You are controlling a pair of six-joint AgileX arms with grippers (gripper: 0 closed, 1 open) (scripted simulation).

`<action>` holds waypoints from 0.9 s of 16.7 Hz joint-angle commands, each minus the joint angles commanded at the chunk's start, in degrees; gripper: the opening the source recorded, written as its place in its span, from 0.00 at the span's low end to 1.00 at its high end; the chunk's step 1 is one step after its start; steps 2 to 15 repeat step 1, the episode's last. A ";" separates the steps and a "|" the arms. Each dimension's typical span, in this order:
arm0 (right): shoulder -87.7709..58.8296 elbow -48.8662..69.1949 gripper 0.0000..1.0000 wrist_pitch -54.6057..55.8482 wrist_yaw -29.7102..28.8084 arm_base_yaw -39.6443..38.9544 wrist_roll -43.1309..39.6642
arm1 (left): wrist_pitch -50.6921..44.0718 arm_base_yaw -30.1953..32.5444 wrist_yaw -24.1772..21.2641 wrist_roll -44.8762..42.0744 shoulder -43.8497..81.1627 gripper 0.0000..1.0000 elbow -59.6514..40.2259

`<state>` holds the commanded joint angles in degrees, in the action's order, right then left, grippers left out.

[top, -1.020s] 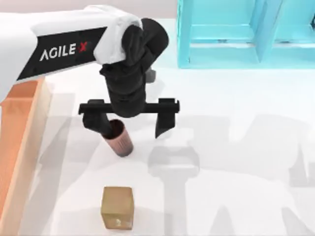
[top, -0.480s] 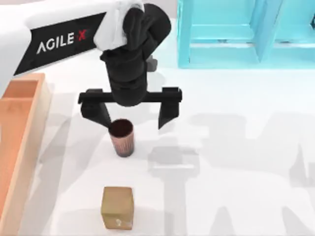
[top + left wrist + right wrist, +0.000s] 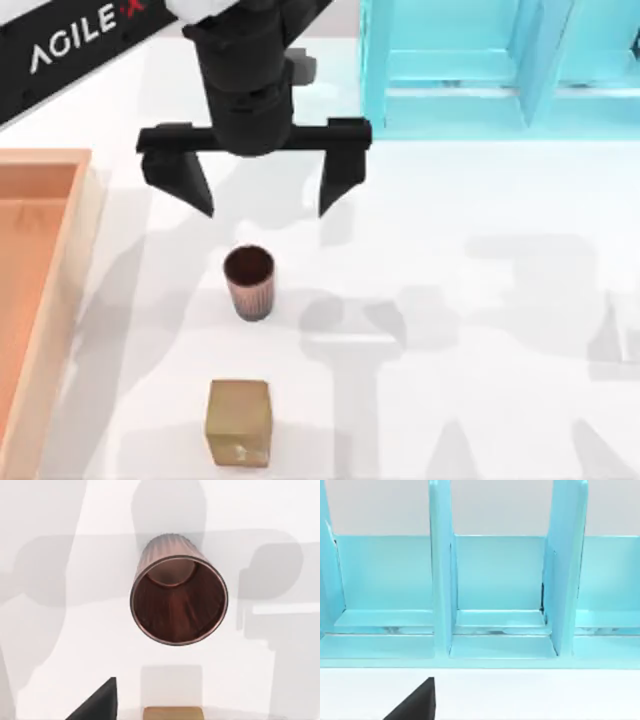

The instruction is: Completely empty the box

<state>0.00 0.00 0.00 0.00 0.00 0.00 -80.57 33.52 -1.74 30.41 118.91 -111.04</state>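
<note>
My left gripper (image 3: 262, 200) has pulled back toward the far side of the counter (image 3: 480, 330) since half a second ago; then its fingers straddled the cup's rim, now they hang clear of it, spread wide with nothing between them. The cup (image 3: 249, 282) stands upright where it stood, alone on the white surface, and the small tan cube (image 3: 239, 422) has not moved.

More of the box (image 3: 62, 300) shows now at the counter's left edge, its far corner uncovered as my arm drew away. It lies well to the left of my open fingers (image 3: 190, 180), apart from them, and what I see of its floor is bare.

The box is shallow, with pale tan wooden walls and an orange-brown floor. The cup (image 3: 178, 600) is a ribbed, copper-brown cylinder with a dark glossy interior, seen from my left wrist almost straight down its mouth. The cube is dull and blocky. The light blue shelf unit (image 3: 500, 605) fills my right wrist view, its flat panels dividing it into compartments; I cannot tell how my right fingers are set.
</note>
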 joint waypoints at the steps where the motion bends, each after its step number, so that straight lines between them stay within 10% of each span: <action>1: 0.00 0.00 1.00 0.00 0.00 0.00 0.00 | -0.32 -0.04 0.06 -0.01 -0.22 1.00 -0.25; 15: 0.00 0.00 1.00 0.00 0.00 0.00 0.00 | -0.32 -0.04 0.06 -0.01 -0.22 1.00 -0.25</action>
